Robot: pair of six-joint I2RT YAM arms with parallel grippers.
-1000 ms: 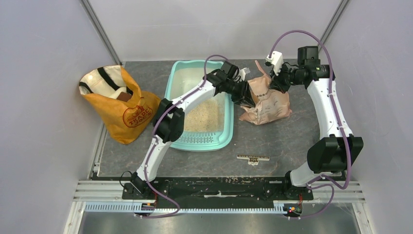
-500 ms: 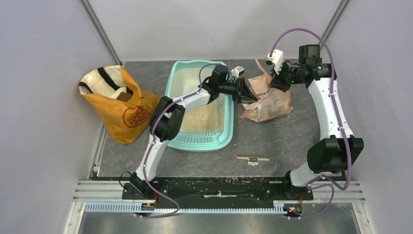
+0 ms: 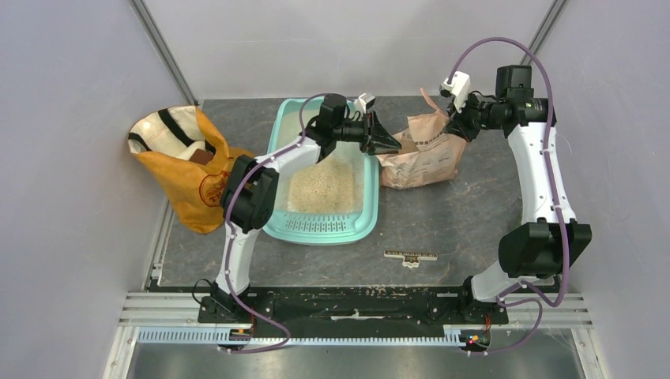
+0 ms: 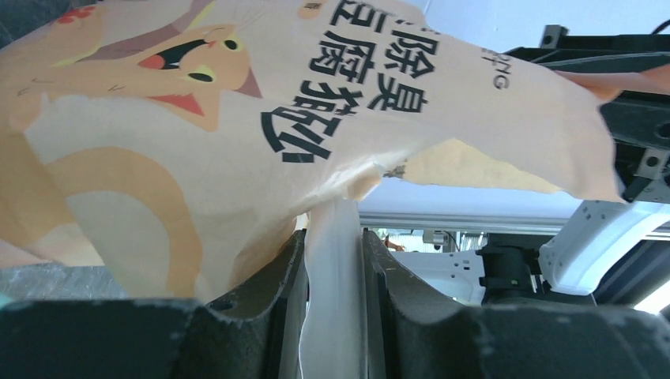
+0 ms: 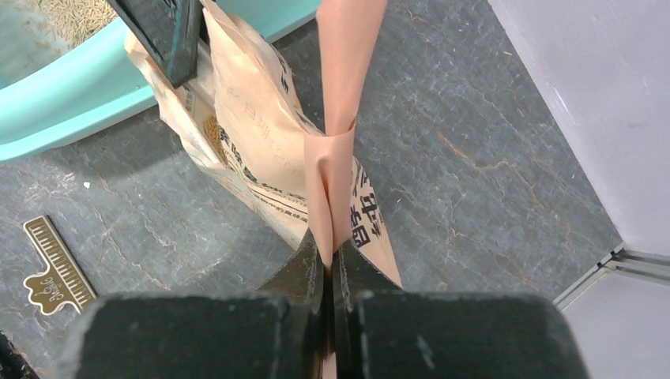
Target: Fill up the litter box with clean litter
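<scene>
The mint-teal litter box (image 3: pixel 277 138) lies at the table's back middle, with a heap of beige clean litter (image 3: pixel 324 186) inside it. A pink-tan paper bag (image 3: pixel 423 162) stands just right of the box. My left gripper (image 3: pixel 393 144) is shut on the bag's left top edge; in the left wrist view a pale fold of the bag (image 4: pixel 335 260) sits between the fingers (image 4: pixel 272 276). My right gripper (image 3: pixel 456 126) is shut on the bag's right top corner; in the right wrist view a pink strip of the bag (image 5: pixel 336 166) is pinched between the fingers (image 5: pixel 299 272). The box's rim (image 5: pixel 71 99) also shows in that view.
An orange-yellow bag (image 3: pixel 193 170) with black straps stands open left of the box. A small flat ruler-like tool (image 3: pixel 410 256) lies on the grey table in front of the paper bag; it also shows in the right wrist view (image 5: pixel 54 267). Grey walls close three sides.
Both grippers moved with the paper bag: the left lifted its edge up and back, the right rose back and right. The bag shifted left and stands taller.
</scene>
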